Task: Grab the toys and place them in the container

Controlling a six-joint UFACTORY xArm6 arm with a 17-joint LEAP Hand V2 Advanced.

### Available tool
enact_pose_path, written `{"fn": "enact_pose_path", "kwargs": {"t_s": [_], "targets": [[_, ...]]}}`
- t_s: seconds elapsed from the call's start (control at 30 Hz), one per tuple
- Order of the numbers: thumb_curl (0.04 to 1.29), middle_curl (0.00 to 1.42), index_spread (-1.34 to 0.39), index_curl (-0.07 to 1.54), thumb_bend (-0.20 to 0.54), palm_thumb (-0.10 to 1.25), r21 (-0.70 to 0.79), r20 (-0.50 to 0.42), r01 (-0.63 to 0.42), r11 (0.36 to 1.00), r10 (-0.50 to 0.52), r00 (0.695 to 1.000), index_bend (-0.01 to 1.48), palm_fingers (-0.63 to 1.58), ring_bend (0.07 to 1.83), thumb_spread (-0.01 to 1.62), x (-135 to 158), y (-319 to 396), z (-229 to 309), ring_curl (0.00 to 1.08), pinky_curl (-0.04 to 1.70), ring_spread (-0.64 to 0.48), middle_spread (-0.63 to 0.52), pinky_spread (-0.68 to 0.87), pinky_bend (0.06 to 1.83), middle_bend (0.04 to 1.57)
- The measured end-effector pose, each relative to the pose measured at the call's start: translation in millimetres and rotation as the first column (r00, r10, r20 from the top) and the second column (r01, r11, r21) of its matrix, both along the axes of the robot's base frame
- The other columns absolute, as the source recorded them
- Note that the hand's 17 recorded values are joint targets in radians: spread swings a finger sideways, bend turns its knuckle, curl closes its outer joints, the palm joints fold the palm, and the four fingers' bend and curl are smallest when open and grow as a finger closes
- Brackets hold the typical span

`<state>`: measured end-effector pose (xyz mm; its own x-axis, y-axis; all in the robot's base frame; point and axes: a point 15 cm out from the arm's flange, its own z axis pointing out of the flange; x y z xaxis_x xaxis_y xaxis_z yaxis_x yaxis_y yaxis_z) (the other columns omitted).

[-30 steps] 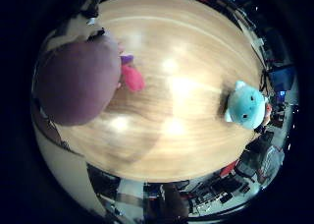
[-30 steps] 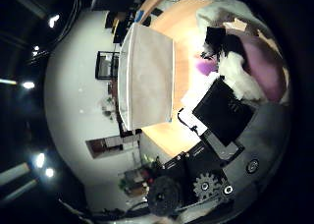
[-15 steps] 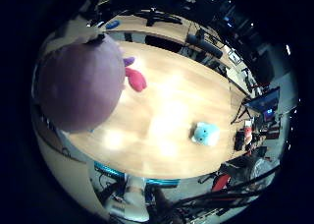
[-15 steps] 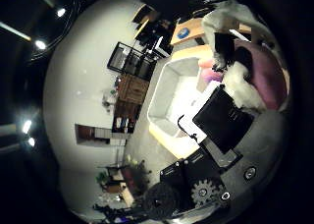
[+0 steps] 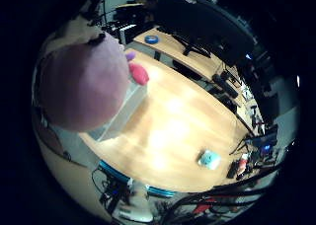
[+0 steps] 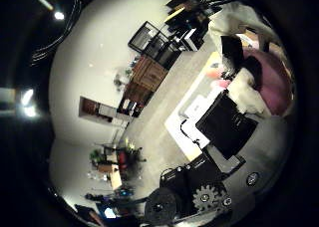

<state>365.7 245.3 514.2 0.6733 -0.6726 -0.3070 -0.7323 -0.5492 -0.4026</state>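
Note:
A mauve plush toy [image 5: 84, 82] with a pink part [image 5: 139, 74] fills much of the right little finger side palm view, close to the palm. My hand [image 6: 227, 122] is shut on it; black and white fingers lie against the toy's mauve body [image 6: 275, 80] in the right thumb side palm view. A grey container [image 5: 118, 112] sits on the rectangular wooden table [image 5: 183, 116], just beneath the held toy. A teal plush toy [image 5: 209, 158] lies on the table far away from the container, near the table's edge.
The table stands well below the hand. A long desk with a blue round object [image 5: 150, 39] and monitors stands beyond it. Chairs and office gear ring the table. A dark shelf unit [image 6: 150, 73] stands against the far wall.
The camera has risen with the mauve toy still in the hand: the table and the teal toy look smaller. The grey container now shows under the held toy.

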Motion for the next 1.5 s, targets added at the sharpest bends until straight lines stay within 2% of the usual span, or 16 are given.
{"fn": "enact_pose_path", "kwargs": {"t_s": [0.2, 0.63, 0.7, 0.77, 0.8, 0.83, 0.87, 0.9, 0.97, 1.1, 1.23, 1.37, 1.5], "targets": [[1.09, 1.10, -0.39, 1.10, 0.070, 1.10, -0.011, -0.044, -0.041, 0.999, 0.040, 0.998, 1.10, 0.85, 1.38, 1.05, 27, 28, -22, 0.92, 0.63, -0.33, -0.34, -0.20, 1.65, 1.17], [1.12, 1.10, -0.39, 1.11, 0.053, 1.10, -0.016, -0.067, -0.127, 0.992, 0.126, 0.990, 1.10, 0.85, 1.35, 1.06, 33, 81, -36, 0.95, 0.65, -0.33, -0.33, -0.21, 1.63, 1.16], [1.11, 1.09, -0.39, 1.11, 0.014, 1.06, -0.011, -0.074, -0.123, 0.992, 0.122, 0.990, 1.07, 0.85, 1.34, 1.05, 32, 82, -36, 0.94, 0.64, -0.33, -0.33, -0.23, 1.60, 1.14], [1.06, 1.04, -0.39, 1.08, -0.061, 0.95, -0.004, -0.084, -0.126, 0.992, 0.126, 0.989, 0.98, 0.84, 1.34, 1.03, 28, 82, -34, 0.91, 0.61, -0.32, -0.34, -0.30, 1.54, 1.08], [0.99, 0.97, -0.42, 1.02, -0.107, 0.82, -0.007, -0.085, -0.125, 0.992, 0.124, 0.989, 0.82, 0.63, 1.33, 1.00, 26, 79, -32, 0.86, 0.60, -0.33, -0.37, -0.39, 1.51, 0.92], [0.97, 0.95, -0.43, 1.00, -0.109, 0.78, -0.012, -0.091, -0.128, 0.992, 0.126, 0.988, 0.76, 0.51, 1.32, 0.99, 25, 78, -33, 0.85, 0.60, -0.34, -0.38, -0.41, 1.54, 0.84], [0.92, 0.89, -0.45, 0.95, -0.111, 0.70, -0.019, -0.100, -0.132, 0.991, 0.129, 0.987, 0.64, 0.23, 1.27, 0.98, 23, 75, -34, 0.84, 0.61, -0.34, -0.38, -0.42, 1.58, 0.69], [0.87, 0.83, -0.46, 0.90, -0.108, 0.63, -0.026, -0.110, -0.139, 0.990, 0.135, 0.985, 0.57, 0.00, 1.18, 0.98, 21, 71, -35, 0.81, 0.61, -0.32, -0.36, -0.37, 1.52, 0.60], [0.79, 0.74, -0.51, 0.75, -0.104, 0.50, -0.031, -0.114, -0.155, 0.987, 0.150, 0.982, 0.44, -0.18, 0.94, 0.98, 19, 64, -34, 0.69, 0.54, -0.27, -0.32, -0.24, 1.38, 0.51], [0.65, 0.60, -0.55, 0.58, -0.067, 0.37, -0.030, -0.080, -0.174, 0.984, 0.171, 0.982, 0.27, -0.08, 0.74, 0.97, 22, 54, -24, 0.54, 0.45, -0.19, -0.27, -0.05, 1.23, 0.36], [0.58, 0.53, -0.55, 0.51, -0.047, 0.34, -0.027, -0.065, -0.173, 0.985, 0.171, 0.983, 0.22, -0.01, 0.68, 0.97, 25, 46, -20, 0.48, 0.40, -0.16, -0.25, 0.04, 1.15, 0.29], [0.53, 0.49, -0.55, 0.47, -0.038, 0.34, -0.025, -0.057, -0.165, 0.986, 0.164, 0.985, 0.20, 0.04, 0.66, 0.97, 26, 39, -15, 0.45, 0.37, -0.16, -0.24, 0.08, 1.09, 0.26], [0.51, 0.44, -0.58, 0.43, -0.011, 0.41, -0.015, -0.026, -0.136, 0.991, 0.136, 0.990, 0.21, 0.25, 0.72, 0.98, 25, 25, 1, 0.42, 0.33, -0.19, -0.25, 0.02, 1.07, 0.22]]}}
